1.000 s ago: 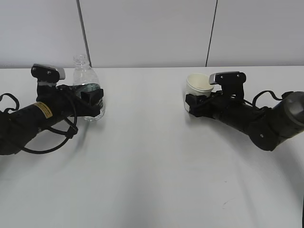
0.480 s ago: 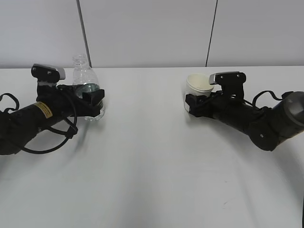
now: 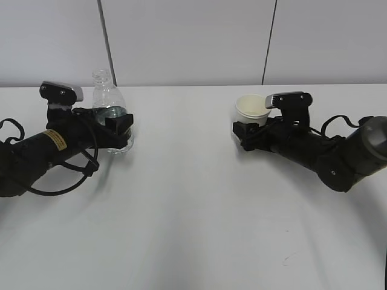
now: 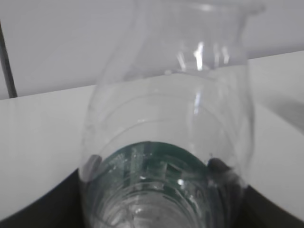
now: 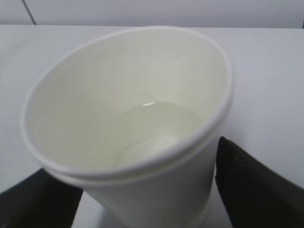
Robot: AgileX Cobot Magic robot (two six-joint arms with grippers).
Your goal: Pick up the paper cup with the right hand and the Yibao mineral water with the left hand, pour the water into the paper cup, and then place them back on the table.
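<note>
Sliding a tiny bit toward the left edge, the paper cup (image 3: 252, 109) is sitting straighter than before, with the right end effector (image 3: 247, 133) open around its sides. Water is showing inside it. Near the far left of the surface (image 3: 193, 211), the left end effector (image 3: 120, 128) is gripping the Yibao mineral water (image 3: 111, 115), which is standing upright.

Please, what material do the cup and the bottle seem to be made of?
The paper cup looks like matte white paper: it is opaque, with a rolled rim and a cream inside. The Yibao mineral water bottle looks like clear glossy plastic: the wall shows through it, it has ribs and bright highlights.
</note>
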